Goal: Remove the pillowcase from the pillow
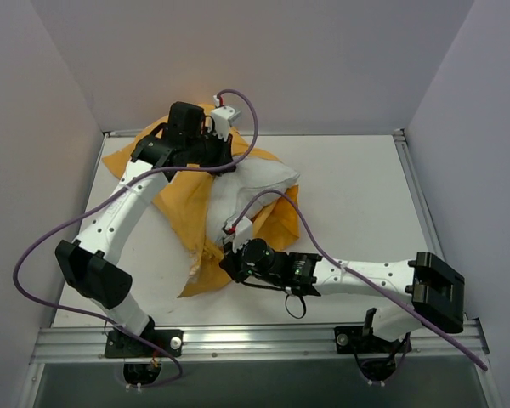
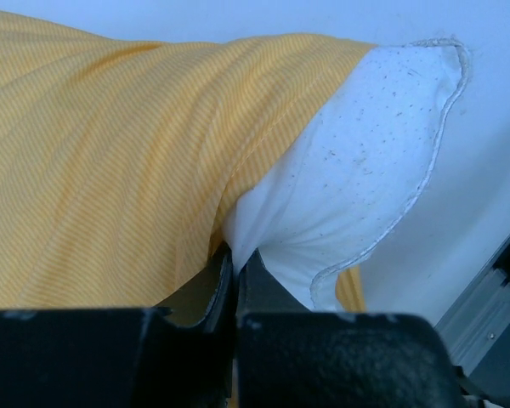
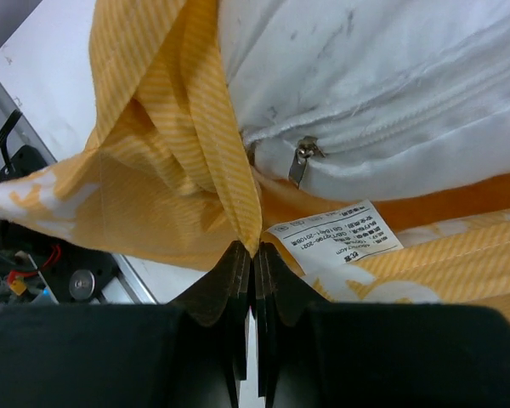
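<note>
The orange-yellow pillowcase [image 1: 174, 200] lies bunched on the table, with the white pillow [image 1: 259, 183] sticking out of its right side. My left gripper [image 1: 228, 161] is at the far end. In the left wrist view it [image 2: 235, 259] is shut on a fold of the pillow [image 2: 357, 161], right where the pillowcase [image 2: 110, 153] ends. My right gripper [image 1: 229, 257] is at the near end. In the right wrist view it [image 3: 255, 252] is shut on a hanging edge of the pillowcase [image 3: 212, 127], below the pillow [image 3: 374, 76] and its zipper pull [image 3: 301, 163].
A white care label [image 3: 336, 234] lies on the orange fabric right of my right fingers. A metal rail [image 1: 263, 340] runs along the near table edge, and grey walls close the left, back and right. Purple cables [image 1: 255, 127] loop over both arms.
</note>
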`<control>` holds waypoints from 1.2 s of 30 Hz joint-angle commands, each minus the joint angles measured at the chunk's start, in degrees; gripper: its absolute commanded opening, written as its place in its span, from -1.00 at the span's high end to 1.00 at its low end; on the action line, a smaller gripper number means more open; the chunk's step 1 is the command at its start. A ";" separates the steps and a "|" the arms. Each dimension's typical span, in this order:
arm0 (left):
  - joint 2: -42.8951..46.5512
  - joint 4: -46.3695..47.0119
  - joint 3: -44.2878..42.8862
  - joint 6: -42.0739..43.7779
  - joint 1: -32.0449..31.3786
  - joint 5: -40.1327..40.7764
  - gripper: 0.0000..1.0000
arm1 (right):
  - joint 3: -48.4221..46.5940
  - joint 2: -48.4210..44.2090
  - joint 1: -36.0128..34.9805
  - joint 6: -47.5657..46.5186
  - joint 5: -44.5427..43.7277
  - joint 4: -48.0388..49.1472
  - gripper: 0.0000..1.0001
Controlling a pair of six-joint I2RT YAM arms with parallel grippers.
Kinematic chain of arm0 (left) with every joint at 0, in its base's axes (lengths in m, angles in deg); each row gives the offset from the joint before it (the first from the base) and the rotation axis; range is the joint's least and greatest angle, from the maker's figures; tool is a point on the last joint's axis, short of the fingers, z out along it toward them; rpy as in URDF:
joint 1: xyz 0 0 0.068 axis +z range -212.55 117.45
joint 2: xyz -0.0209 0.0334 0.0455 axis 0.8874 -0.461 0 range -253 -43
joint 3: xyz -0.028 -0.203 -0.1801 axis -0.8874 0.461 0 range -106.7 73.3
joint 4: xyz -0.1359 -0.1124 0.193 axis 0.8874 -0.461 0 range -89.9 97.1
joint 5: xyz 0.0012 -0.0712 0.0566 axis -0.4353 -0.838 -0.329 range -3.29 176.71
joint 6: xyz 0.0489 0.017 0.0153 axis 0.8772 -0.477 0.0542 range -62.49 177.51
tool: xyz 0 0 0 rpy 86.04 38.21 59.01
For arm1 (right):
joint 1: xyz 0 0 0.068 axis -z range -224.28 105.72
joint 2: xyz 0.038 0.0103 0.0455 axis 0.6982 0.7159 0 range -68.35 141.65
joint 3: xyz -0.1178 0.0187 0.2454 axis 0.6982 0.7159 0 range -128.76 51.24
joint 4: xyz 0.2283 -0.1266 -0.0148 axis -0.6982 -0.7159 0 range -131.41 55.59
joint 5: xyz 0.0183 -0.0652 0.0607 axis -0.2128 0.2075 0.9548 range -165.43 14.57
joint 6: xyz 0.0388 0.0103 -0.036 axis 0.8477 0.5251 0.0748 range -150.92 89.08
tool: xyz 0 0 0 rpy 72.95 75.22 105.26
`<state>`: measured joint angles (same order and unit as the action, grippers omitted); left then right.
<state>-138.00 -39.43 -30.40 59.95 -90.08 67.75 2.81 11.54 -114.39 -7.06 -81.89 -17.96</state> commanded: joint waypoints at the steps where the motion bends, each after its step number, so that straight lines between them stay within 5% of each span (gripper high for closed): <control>1: 1.39 12.07 -6.51 -3.92 3.36 -1.07 0.95 | 1.83 2.54 -0.91 1.63 -0.47 5.25 1.00; 8: 5.35 11.72 -8.01 -7.45 3.71 -5.30 0.96 | 10.96 2.19 8.48 5.75 -0.66 24.82 1.00; 11: 6.93 11.46 -7.66 -7.45 4.15 -4.95 0.95 | 12.04 2.02 10.86 6.38 0.57 24.44 0.89; 14: 7.99 11.80 -4.59 -7.62 4.41 -5.47 0.95 | 10.46 -1.40 10.78 4.19 -1.00 16.71 0.35; 15: 8.16 12.07 -3.62 -7.80 4.41 -5.82 0.95 | 10.46 -3.15 10.87 3.40 -1.88 15.03 -0.04; 17: 8.17 13.30 -0.90 -9.02 4.33 -6.78 0.95 | 10.37 -9.56 10.87 2.69 -2.59 10.64 -0.41; 19: 7.73 14.52 0.25 -9.64 4.15 -7.49 0.95 | 9.93 -17.01 10.87 2.16 -4.51 5.65 -0.55; 25: 5.79 15.50 0.69 -9.82 2.57 -7.23 0.95 | 2.73 -25.50 10.60 8.21 -9.80 -3.35 -0.70; 29: 4.92 15.67 -0.54 -10.08 1.87 -7.05 0.95 | -1.93 -20.15 10.52 16.27 -13.74 -4.58 -0.99; 36: 4.91 15.59 -0.36 -9.73 1.25 -7.05 0.95 | -9.66 -8.11 10.87 26.41 -22.18 -6.24 -0.99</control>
<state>-134.33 -32.11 -27.95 50.86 -88.46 62.04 -2.72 0.33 -103.59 12.45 -96.42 -21.15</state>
